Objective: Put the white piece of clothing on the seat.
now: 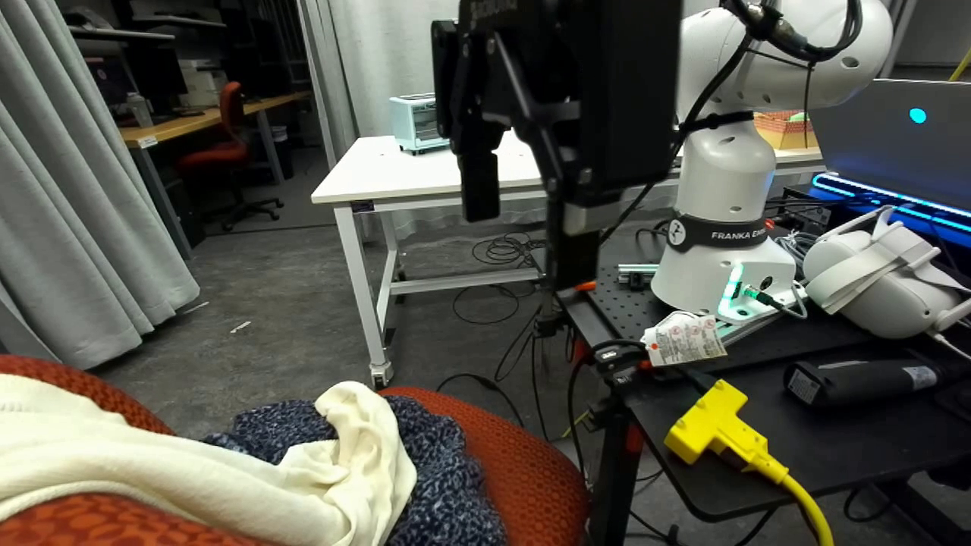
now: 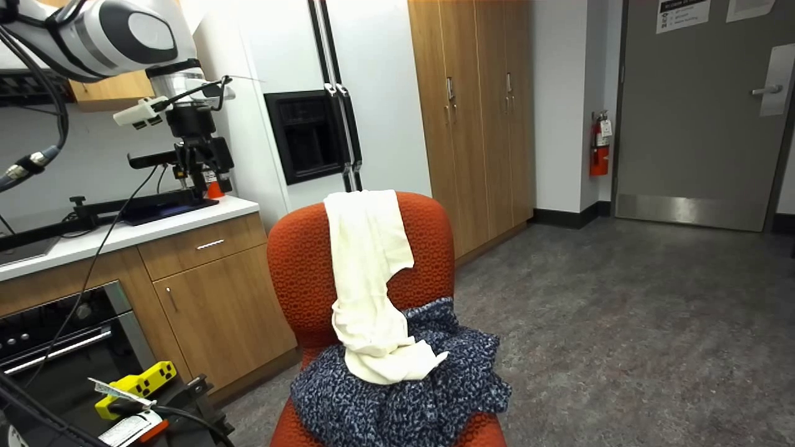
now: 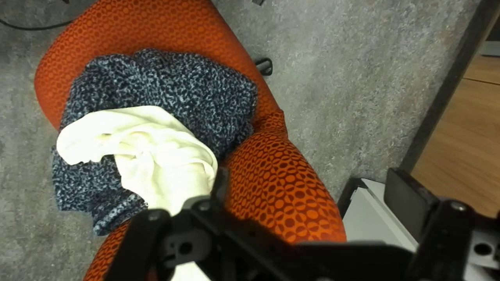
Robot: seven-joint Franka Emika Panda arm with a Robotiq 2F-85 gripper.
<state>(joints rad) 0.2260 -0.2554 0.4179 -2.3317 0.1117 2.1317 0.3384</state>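
The white piece of clothing (image 2: 366, 267) hangs over the chair's backrest, and its lower end lies bunched on a dark speckled knit garment (image 2: 397, 410). The seat (image 2: 298, 267) is a red-orange chair, partly covered by both garments. In the wrist view the white clothing (image 3: 168, 164) lies on the knit (image 3: 195, 86), with its lower part hidden behind my gripper. My gripper (image 3: 315, 195) is open, with the red-orange backrest (image 3: 289, 187) below and nothing between the fingers. In both exterior views the gripper (image 1: 527, 220) (image 2: 214, 188) is apart from the clothing.
A black robot stand (image 1: 743, 485) with a yellow power block (image 1: 713, 425) is close beside the chair. A white table (image 1: 425, 171) with a light blue toaster oven (image 1: 419, 125) stands behind. A counter (image 2: 186, 217) and wooden cabinets (image 2: 478, 124) line the wall.
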